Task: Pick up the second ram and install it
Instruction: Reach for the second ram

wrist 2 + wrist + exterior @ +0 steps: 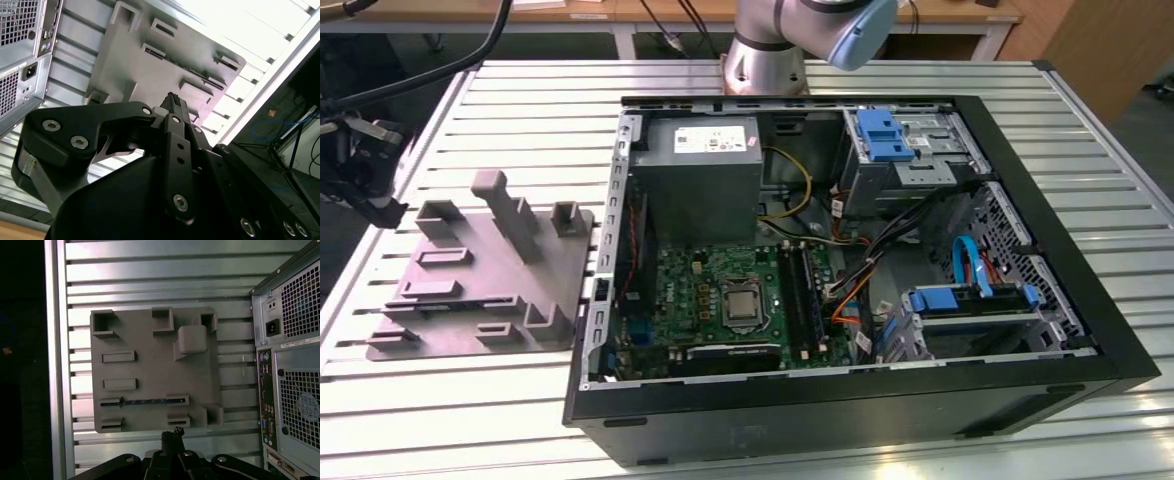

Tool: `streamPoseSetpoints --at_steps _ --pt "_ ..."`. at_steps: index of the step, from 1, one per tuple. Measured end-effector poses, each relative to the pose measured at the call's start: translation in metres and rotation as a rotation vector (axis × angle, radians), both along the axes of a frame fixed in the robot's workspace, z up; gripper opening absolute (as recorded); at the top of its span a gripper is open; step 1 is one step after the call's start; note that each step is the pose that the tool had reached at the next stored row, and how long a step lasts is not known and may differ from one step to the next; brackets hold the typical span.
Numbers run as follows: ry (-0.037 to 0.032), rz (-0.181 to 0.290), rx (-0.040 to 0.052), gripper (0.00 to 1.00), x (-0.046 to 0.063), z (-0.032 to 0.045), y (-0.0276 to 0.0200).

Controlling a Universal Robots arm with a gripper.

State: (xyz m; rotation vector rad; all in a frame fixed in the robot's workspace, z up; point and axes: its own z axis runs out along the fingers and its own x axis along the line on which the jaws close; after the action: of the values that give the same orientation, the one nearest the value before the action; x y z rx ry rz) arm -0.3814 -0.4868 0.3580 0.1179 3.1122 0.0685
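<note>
The second ram [142,401] is a thin dark stick lying flat in a slot of the grey fixture [150,370], between two low tabs. It appears as a dark strip [202,80] in the second wrist view and as a faint dark line [434,306] near the fixture's front in the exterior view. My gripper [172,433] hangs well above the table, off the fixture edge nearest the ram. Its fingertips [175,98] are pressed together with nothing between them.
The fixture [480,270] sits on a slatted metal table [854,80], to the exterior view's left of an open PC case [854,400]. Inside lies the motherboard [720,300], with memory slots [801,290] beside the processor. Upright tabs [507,215] rise from the fixture.
</note>
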Motion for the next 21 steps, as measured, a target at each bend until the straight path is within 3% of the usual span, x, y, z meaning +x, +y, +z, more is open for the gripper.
streamPoseSetpoints --at_steps 21 --pt "0.0000 0.000 0.0000 0.11 -0.005 -0.0120 -0.0176"
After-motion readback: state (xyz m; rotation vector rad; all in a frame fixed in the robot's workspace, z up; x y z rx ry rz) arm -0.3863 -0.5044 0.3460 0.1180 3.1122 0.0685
